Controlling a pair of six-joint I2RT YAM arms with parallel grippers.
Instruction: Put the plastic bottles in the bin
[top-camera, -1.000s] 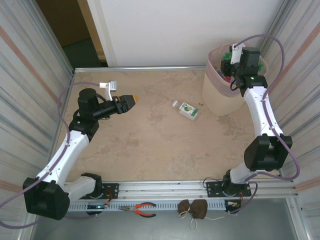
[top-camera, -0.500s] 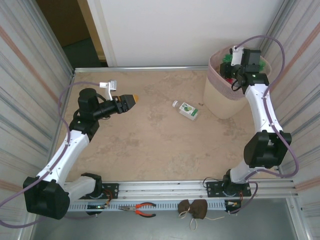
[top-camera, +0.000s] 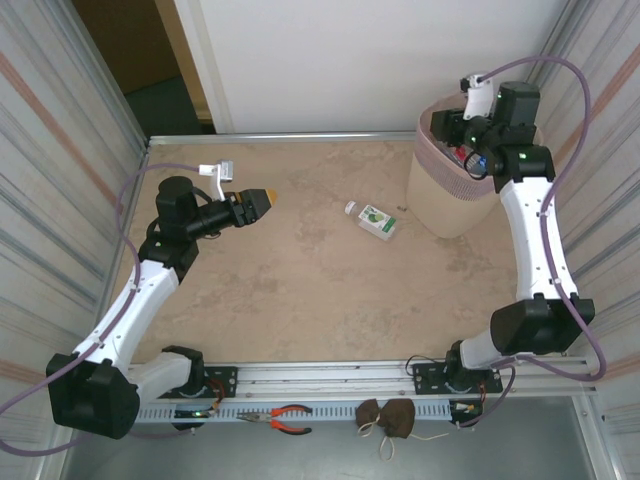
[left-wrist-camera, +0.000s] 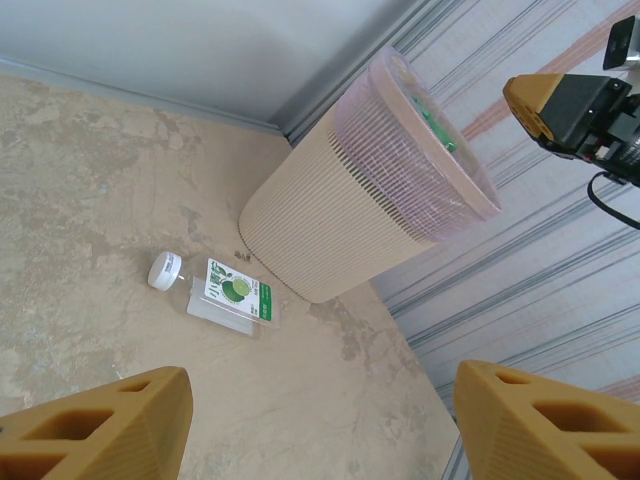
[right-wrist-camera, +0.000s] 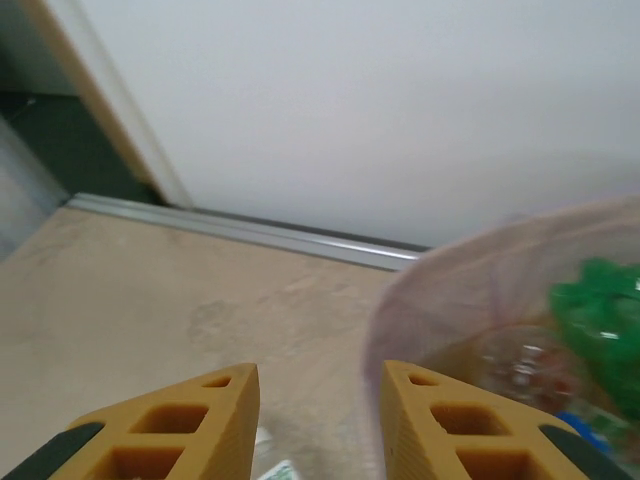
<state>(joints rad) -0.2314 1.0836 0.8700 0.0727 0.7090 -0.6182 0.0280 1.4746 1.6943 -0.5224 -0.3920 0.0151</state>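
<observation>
One clear plastic bottle (top-camera: 372, 220) with a white cap and a green lime label lies on its side on the beige floor, just left of the bin (top-camera: 440, 195). From the left wrist the same bottle (left-wrist-camera: 225, 295) lies at the foot of the bin (left-wrist-camera: 340, 220). The pale pink latticed bin holds green and clear bottles (right-wrist-camera: 590, 300). My right gripper (top-camera: 447, 127) hovers over the bin's left rim, open, with nothing between its fingers (right-wrist-camera: 318, 420). My left gripper (top-camera: 270, 198) hangs at the left, open and empty (left-wrist-camera: 320, 420), pointing toward the bottle.
Corrugated metal walls close in both sides, and a white wall stands at the back with a dark doorway at the back left. Red-handled pliers (top-camera: 285, 418) and a brown pouch (top-camera: 388, 418) lie on the front rail by the arm bases.
My right arm has risen above the bin, and its jaws have parted a little. The left arm and the lying bottle have not moved.
</observation>
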